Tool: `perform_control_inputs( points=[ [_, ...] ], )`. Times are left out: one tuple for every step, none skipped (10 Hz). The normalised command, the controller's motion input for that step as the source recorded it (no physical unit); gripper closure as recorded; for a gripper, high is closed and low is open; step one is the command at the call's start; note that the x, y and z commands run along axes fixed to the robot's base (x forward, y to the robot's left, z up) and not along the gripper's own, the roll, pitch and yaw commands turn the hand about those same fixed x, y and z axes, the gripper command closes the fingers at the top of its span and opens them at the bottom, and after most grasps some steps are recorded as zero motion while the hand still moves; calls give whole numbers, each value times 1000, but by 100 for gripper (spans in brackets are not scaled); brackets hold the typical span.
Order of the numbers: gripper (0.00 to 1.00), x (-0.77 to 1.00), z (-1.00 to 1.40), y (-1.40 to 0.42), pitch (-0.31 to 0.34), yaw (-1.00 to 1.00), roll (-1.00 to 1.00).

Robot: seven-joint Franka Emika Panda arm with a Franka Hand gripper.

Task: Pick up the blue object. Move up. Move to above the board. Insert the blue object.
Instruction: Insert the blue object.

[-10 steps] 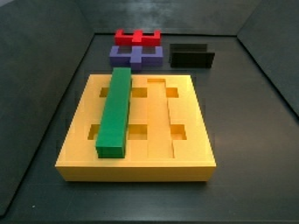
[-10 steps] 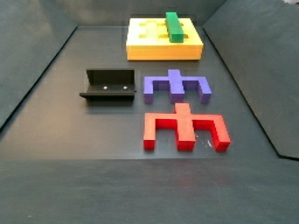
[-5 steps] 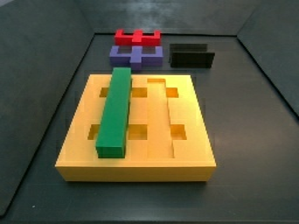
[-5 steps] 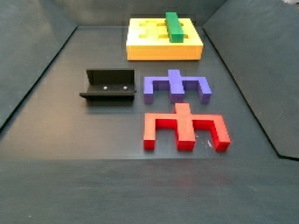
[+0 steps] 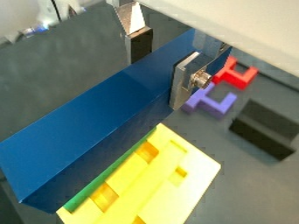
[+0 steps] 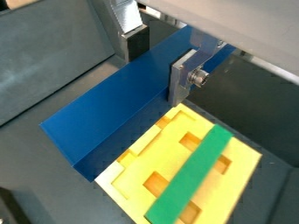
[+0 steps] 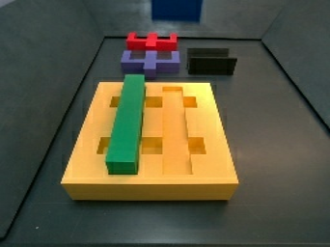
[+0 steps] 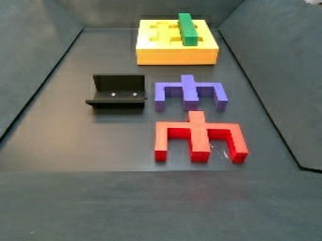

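In both wrist views my gripper (image 5: 162, 61) (image 6: 158, 61) is shut on the blue object (image 5: 105, 122) (image 6: 117, 109), a long dark blue bar clamped across its width by the silver fingers. The bar hangs high over the yellow board (image 5: 176, 175) (image 6: 131, 168). In a side view only the bar's lower end (image 7: 177, 9) shows at the top edge, behind the board (image 7: 161, 178); the gripper itself is out of that view. A green bar (image 7: 127, 121) (image 8: 187, 28) lies in the board's left groove. The board (image 8: 176, 56) also shows far back.
A purple notched block (image 7: 149, 63) (image 8: 189, 90), a red notched block (image 7: 151, 41) (image 8: 198, 137) and the dark fixture (image 7: 211, 62) (image 8: 116, 92) stand on the grey floor beyond the board. Dark sloping walls close in the floor on both sides.
The blue object's end has come into a side view at the top edge; before, it was out of view. The board and the blocks have not moved.
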Motion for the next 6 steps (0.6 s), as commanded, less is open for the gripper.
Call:
perform_control_inputs(
  points=[
    [100,654,-886,-91,76,0,146],
    [100,580,-811,-131,66,69,187],
    [100,597,-834,-140,46,97,190],
    [100,583,-951,-117,7,114,136],
    [100,449,-940,-131,0,111,149],
    [100,260,-977,-183,0,103,159]
  ],
)
